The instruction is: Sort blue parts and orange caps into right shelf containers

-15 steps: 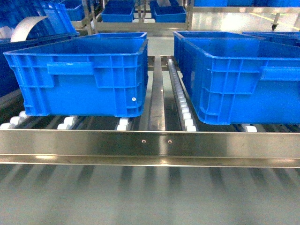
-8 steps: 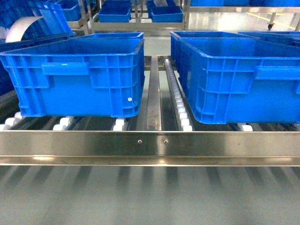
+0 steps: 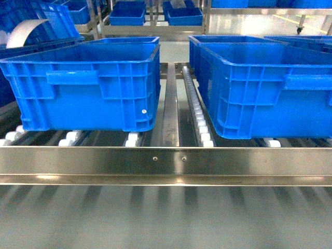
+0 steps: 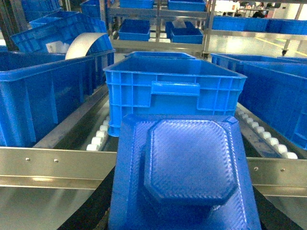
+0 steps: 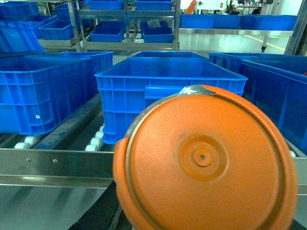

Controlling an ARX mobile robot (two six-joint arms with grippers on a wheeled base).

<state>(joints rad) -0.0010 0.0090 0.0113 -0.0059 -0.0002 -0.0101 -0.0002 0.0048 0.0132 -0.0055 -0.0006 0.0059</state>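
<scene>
Two right shelf containers stand on the roller shelf in the head view: a left blue crate [image 3: 88, 83] and a right blue crate [image 3: 270, 88]. Neither gripper shows in that view. In the left wrist view a flat blue part [image 4: 184, 167] with a raised octagonal middle fills the foreground. It is held up by my left gripper, whose dark fingers [image 4: 91, 213] show at its sides, and a crate [image 4: 175, 86] stands just beyond it. In the right wrist view a round orange cap [image 5: 206, 163] is held before another crate [image 5: 168, 76], hiding the right jaws.
A steel front rail [image 3: 166, 161] runs across the shelf edge, with white rollers [image 3: 199, 116] and a steel divider [image 3: 170, 104] between the two lanes. More blue crates [image 3: 127, 13] sit on racks behind. A curled white sheet [image 3: 26, 28] lies in a crate at far left.
The head view has shifted slightly: the crates sit a little further left in frame than a second ago. Over the last half second almost nothing moved.
</scene>
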